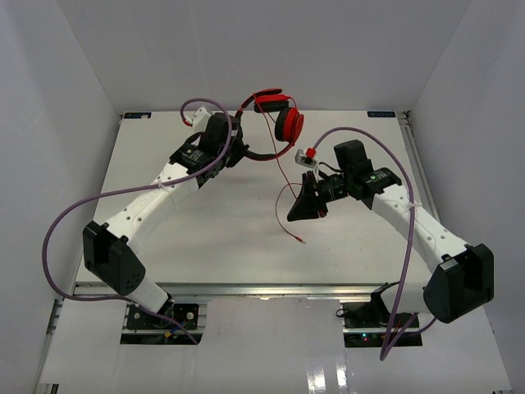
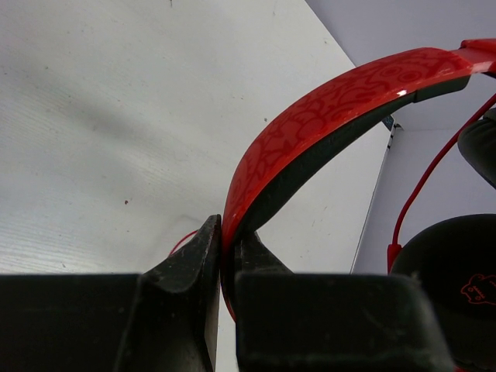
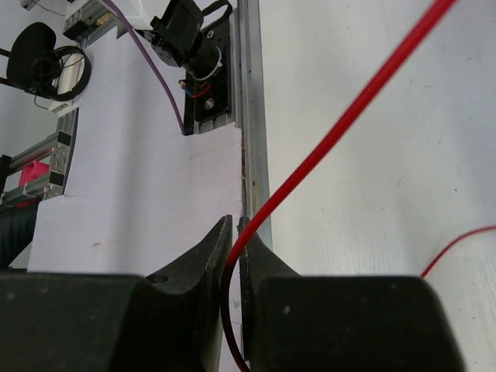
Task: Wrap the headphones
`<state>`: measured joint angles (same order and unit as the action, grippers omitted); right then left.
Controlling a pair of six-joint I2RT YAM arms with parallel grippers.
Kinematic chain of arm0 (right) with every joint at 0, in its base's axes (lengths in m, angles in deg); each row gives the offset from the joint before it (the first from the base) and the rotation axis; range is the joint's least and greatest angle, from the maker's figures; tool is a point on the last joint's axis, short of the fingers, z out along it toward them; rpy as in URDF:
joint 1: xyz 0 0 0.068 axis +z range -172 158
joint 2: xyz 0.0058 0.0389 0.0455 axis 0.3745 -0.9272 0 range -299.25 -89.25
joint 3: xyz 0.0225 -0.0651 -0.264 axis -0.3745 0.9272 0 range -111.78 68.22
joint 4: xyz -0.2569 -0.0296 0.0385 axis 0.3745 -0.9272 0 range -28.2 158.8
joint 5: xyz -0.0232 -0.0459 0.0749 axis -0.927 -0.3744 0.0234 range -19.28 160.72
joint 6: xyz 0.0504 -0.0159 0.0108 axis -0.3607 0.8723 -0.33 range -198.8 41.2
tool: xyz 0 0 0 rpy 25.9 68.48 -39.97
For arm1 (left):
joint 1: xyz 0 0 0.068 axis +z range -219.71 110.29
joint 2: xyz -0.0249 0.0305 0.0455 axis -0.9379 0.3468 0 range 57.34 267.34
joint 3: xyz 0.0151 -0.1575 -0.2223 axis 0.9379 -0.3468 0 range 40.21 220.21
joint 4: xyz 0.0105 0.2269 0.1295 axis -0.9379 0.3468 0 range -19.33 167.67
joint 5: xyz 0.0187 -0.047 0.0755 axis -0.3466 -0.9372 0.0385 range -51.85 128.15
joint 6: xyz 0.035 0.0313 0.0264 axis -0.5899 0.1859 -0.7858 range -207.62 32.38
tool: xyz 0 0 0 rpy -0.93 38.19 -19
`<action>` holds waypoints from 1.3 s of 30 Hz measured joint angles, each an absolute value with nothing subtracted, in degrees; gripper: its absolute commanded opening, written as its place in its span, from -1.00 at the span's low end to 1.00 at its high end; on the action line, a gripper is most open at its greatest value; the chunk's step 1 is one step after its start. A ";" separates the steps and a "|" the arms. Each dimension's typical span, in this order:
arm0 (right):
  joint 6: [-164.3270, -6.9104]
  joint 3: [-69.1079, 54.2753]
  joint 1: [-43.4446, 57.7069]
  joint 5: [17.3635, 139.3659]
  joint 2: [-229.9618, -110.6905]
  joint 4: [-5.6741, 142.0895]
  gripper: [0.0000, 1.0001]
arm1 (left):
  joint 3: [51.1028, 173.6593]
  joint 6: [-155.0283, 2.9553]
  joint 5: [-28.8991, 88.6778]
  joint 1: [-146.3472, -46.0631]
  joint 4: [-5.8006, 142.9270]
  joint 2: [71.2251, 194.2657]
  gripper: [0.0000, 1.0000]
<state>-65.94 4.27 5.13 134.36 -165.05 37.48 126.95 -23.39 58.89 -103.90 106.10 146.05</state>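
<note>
The red headphones (image 1: 283,119) hang above the far middle of the table. My left gripper (image 1: 239,144) is shut on their headband, which in the left wrist view (image 2: 333,116) is a red patterned band with a black underside, pinched between my fingers at my left gripper (image 2: 227,242). A black ear pad (image 2: 453,267) shows at the right of that view. The thin red cable (image 1: 279,168) drops from the ear cups to my right gripper (image 1: 297,207), which is shut on it. In the right wrist view the cable (image 3: 349,116) passes between the closed fingers of my right gripper (image 3: 235,246). Its free end (image 1: 300,239) hangs over the table.
Thick purple robot cables (image 1: 61,222) loop off both arms. White walls enclose the white table (image 1: 205,246) on three sides. An aluminium rail (image 3: 254,139) runs along the near edge by the arm bases. A loose stretch of red cable (image 3: 465,239) hangs over the table near the middle.
</note>
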 measured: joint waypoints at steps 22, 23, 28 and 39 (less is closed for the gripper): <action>-62.31 7.35 4.00 128.36 -163.89 37.62 -0.75 | 129.20 -25.86 51.61 -101.60 104.54 142.07 -1.00; -62.03 7.45 3.40 128.35 -163.83 37.62 -0.76 | 129.20 -26.37 51.11 -101.33 104.63 141.08 -1.00; -60.23 8.03 0.64 128.34 -163.81 37.18 -0.79 | 129.20 -29.41 50.10 -100.46 105.84 135.84 -1.00; -55.51 5.19 -0.91 125.19 -165.00 35.50 -0.81 | 129.18 -34.96 48.69 -100.52 110.95 130.19 -1.00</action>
